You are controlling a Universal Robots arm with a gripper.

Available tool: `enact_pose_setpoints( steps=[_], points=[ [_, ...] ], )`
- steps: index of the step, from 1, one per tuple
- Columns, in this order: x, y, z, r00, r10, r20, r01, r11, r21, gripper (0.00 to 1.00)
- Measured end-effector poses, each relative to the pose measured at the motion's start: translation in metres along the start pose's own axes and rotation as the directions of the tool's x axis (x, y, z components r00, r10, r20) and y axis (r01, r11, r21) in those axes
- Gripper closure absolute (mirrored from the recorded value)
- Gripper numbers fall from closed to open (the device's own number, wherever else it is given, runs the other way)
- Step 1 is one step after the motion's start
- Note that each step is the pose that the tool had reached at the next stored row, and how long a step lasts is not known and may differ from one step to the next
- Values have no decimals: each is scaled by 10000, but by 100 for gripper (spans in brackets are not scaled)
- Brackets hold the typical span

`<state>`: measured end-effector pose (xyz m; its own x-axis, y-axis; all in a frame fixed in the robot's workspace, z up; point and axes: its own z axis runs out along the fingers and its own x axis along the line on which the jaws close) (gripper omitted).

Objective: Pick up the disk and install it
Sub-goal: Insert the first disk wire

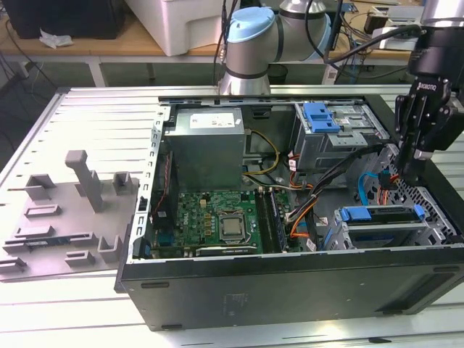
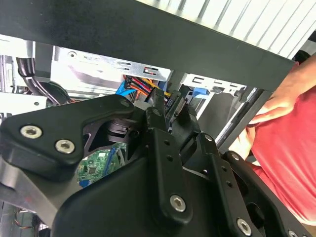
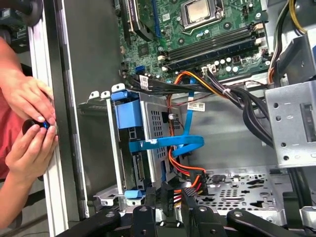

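- I'm seeing the disk (image 1: 380,214) sitting edge-on in a drive bay, showing as a blue strip.
- It's lying level inside the computer case, at the exterior view's right.

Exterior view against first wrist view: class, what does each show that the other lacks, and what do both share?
Exterior view's own: the grey fixture tray at the exterior view's left, outside the open computer case, and the arm's blue-capped joint behind the case.

First wrist view's own: a person's two hands at the case's outer edge.

Shared: the motherboard, the blue cable looping by the drive cage, and the claw down inside the case near that cage.
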<state>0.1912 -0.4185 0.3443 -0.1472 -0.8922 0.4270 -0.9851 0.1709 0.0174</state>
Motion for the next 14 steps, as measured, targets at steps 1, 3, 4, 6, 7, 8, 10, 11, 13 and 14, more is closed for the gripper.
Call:
enact_pose_setpoints(
  steps=[1,3,4,6,7,8,10,11,13,14],
  points=[
    [-3,0,5,10000,0,-1,0,10000,1,66],
    [-8,0,14,10000,0,-1,0,10000,0,66],
    [-9,0,17,10000,0,-3,0,10000,1,66],
    [-11,0,22,10000,0,-2,0,10000,0,66],
    [-13,0,24,10000,0,-2,0,10000,0,66],
    [-14,0,26,10000,0,-2,0,10000,1,66],
    [-16,1,29,10000,-2,-1,2,10000,1,66],
    [-17,1,30,10000,-2,-2,2,10000,1,66],
    [-19,3,31,10000,9,0,-9,10000,-5,66],
    [-22,4,31,10000,23,0,-23,10000,-12,66]
  ],
)
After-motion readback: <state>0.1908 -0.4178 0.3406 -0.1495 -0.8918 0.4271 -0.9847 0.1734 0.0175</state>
